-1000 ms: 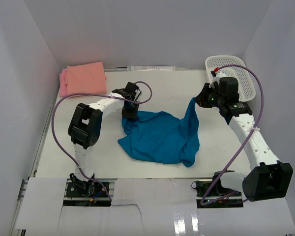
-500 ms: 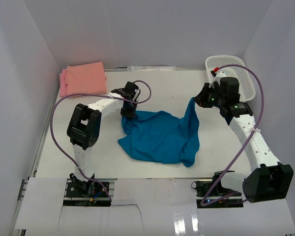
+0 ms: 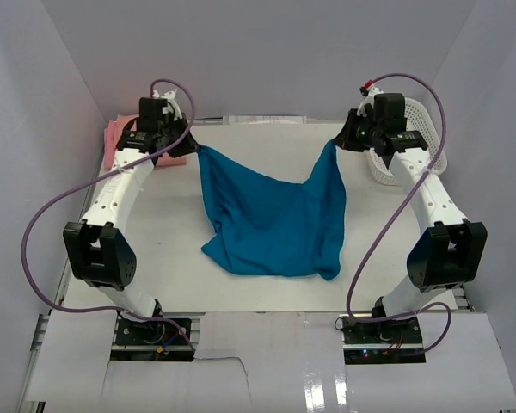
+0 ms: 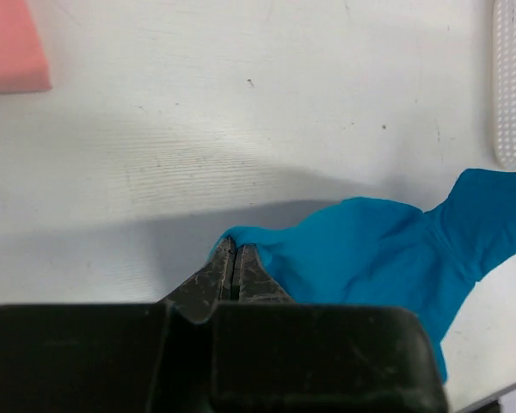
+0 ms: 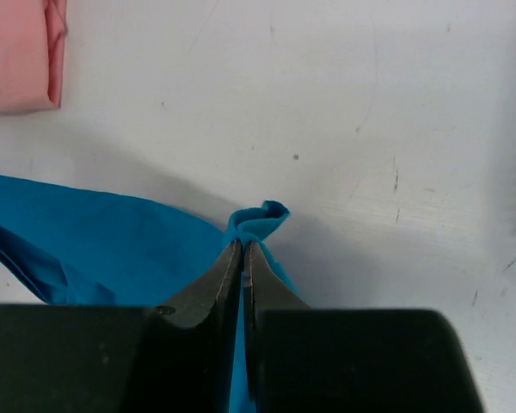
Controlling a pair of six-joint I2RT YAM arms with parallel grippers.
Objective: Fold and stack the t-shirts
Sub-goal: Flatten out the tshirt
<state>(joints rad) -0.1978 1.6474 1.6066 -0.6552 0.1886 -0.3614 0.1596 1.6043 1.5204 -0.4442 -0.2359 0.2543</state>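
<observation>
Far left, folded tees (image 3: 112, 144) lie stacked by the wall. The left end effector (image 3: 192, 147) is clenched on one top corner of the teal tee (image 3: 271, 215); the right end effector (image 3: 336, 141) pinches the other. The cloth hangs between them, sagging in the middle, its lower part crumpled on the white worktop (image 3: 155, 249). Soft, light and limp, it is probably best held by corners or hem. A mesh basket (image 3: 432, 142) sits far right. Plain white walls enclose the space.
</observation>
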